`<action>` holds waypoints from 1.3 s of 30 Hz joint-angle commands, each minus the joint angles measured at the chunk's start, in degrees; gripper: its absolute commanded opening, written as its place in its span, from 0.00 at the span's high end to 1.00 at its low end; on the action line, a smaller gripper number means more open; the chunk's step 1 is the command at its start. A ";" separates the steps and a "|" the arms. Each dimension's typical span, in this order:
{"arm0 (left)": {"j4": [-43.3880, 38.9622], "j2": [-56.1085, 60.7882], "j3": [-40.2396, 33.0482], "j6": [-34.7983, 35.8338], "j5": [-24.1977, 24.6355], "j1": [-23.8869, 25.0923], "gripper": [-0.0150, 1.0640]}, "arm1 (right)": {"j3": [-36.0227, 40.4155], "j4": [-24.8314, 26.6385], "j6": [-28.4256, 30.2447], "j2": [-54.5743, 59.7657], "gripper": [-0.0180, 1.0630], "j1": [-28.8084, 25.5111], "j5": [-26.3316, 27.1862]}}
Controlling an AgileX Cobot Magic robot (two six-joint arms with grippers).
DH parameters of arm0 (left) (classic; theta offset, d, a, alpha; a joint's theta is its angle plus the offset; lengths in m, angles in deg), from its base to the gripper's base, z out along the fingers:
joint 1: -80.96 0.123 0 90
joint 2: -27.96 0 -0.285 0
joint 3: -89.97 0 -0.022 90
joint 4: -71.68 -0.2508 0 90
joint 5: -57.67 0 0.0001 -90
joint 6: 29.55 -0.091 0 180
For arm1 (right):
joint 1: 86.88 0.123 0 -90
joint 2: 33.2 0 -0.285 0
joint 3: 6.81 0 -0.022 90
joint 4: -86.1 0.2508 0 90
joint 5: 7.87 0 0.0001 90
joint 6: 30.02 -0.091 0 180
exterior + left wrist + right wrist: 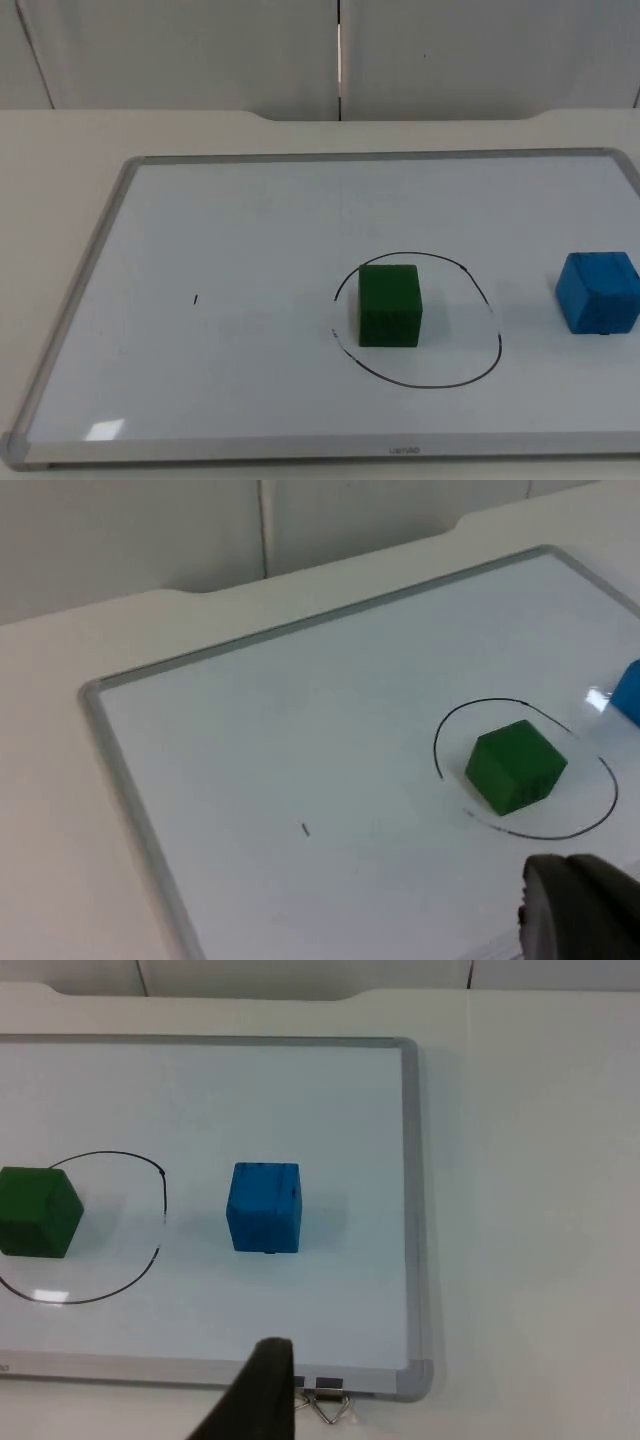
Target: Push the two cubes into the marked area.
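A whiteboard point(150, 330) with a grey metal frame lies flat on the table point(60, 150), which ends at the grey wall point(200, 50). On the board a black circle point(497, 340) is drawn by hand; its line is uneven and has small gaps.

The green cube point(389, 304) stands inside the circle, in the half nearer the board's middle, with its edge close to the line but not across it. The blue cube point(598, 291) stands outside the circle, well apart from it, near the board's right-hand frame. The two cubes do not touch. A short black mark point(196, 299) sits alone on the board's left half.

In the left wrist view the green cube point(515, 766) is seen within the circle point(600, 815), and the left gripper's black fingertip point(580, 910) is raised above the board's near part, apart from the cube. The left gripper is closed.

In the right wrist view the blue cube point(264, 1207) stands between the circle point(160, 1220) and the frame, with the green cube point(38, 1211) beyond the line. The right gripper's fingertip point(262, 1395) is over the board's near edge, beside a binder clip point(330, 1400) on the frame, apart from both cubes. The right gripper's state, open or closed, cannot be told
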 commanded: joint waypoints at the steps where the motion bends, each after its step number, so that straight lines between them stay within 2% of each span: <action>1: -5.16 6.23 -1.68 5.83 4.08 0.16 0.99 | 0.43 -0.07 0.50 -0.26 0.01 -0.30 0.47; 2: -5.16 6.23 -1.68 5.83 4.08 0.16 0.99 | 0.43 -0.07 0.50 -0.26 0.01 -0.30 0.47; 8: -9.60 15.81 -1.95 9.50 12.58 0.16 0.99 | 0.43 -0.07 0.50 -0.26 0.01 -0.30 0.47; 11: -11.06 18.23 -1.81 11.94 14.59 0.16 0.99 | 0.43 -0.07 0.50 -0.26 0.01 -0.30 0.47; 18: -11.98 22.05 -3.46 12.02 18.83 0.16 0.99 | 0.43 -0.07 0.50 -0.26 0.01 -0.30 0.47; 39: -10.83 22.05 -3.45 9.93 18.83 0.16 0.99 | 0.43 -0.07 0.50 -0.26 0.01 -0.30 0.46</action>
